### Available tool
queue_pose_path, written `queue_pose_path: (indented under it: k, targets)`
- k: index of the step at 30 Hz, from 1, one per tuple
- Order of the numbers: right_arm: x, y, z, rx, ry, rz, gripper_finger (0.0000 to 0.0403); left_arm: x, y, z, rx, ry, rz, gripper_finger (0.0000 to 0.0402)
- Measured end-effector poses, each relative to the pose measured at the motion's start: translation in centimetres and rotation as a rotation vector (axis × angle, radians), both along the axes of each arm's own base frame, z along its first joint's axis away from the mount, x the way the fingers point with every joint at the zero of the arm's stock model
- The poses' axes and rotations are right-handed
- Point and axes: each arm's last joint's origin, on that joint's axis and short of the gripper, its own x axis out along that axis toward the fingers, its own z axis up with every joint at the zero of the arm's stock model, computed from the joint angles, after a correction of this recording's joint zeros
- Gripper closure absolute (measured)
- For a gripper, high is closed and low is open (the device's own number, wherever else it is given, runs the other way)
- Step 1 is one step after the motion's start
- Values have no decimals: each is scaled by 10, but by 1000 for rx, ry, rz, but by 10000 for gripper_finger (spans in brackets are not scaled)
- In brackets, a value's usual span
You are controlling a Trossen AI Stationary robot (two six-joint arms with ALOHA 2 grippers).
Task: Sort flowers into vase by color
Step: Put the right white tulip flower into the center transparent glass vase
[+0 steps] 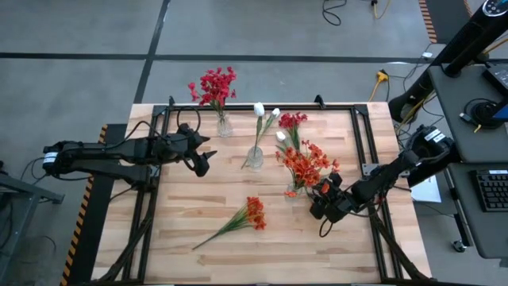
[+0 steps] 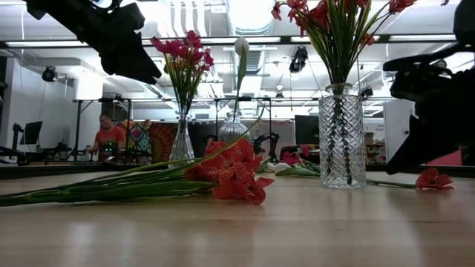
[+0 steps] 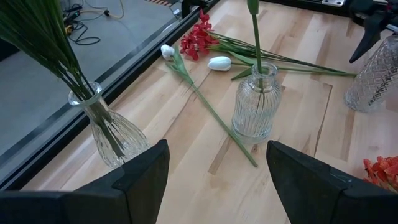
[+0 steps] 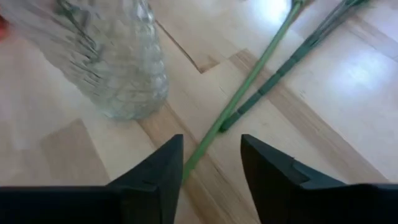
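High view: the counter [image 1: 198, 262] carries three vases, red [image 1: 223, 125] and orange [image 1: 292, 189] filled, white [image 1: 255, 158] with one bud. Loose flowers remain: an orange stem [image 1: 238, 221] near the front edge, red and white stems [image 1: 279, 131] mid-back. Both jaws open, empty: left [image 1: 203, 163], right [image 1: 321, 197].

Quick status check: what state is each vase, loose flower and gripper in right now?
Fluted glass vase: upright, holds crimson stems.
Ribbed glass vase: upright, one white bud.
Diamond-cut glass vase: upright, holds orange-red stems.
Orange-red flower bunch: lying loose.
Left gripper: open, empty.
Right gripper: open, empty.

Table [image 1: 333, 246] pale wood planks, satin sheen; vases [image 2: 342, 137] clear cut glass, glossy.
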Motion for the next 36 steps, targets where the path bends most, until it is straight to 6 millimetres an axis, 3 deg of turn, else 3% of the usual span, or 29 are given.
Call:
queue_pose_path:
  k: [6, 13, 36]
  targets:
    - [3, 1, -10, -17, 10, -16, 224, 0, 0, 0, 0, 0, 0, 150]
    - [4, 2, -18, -14, 10, -50, 233, 0, 0, 0, 0, 2, 1, 150]
    - [-2, 4, -6, 162, 79, 7, 367, 0, 0, 0, -2, 0, 3, 150]
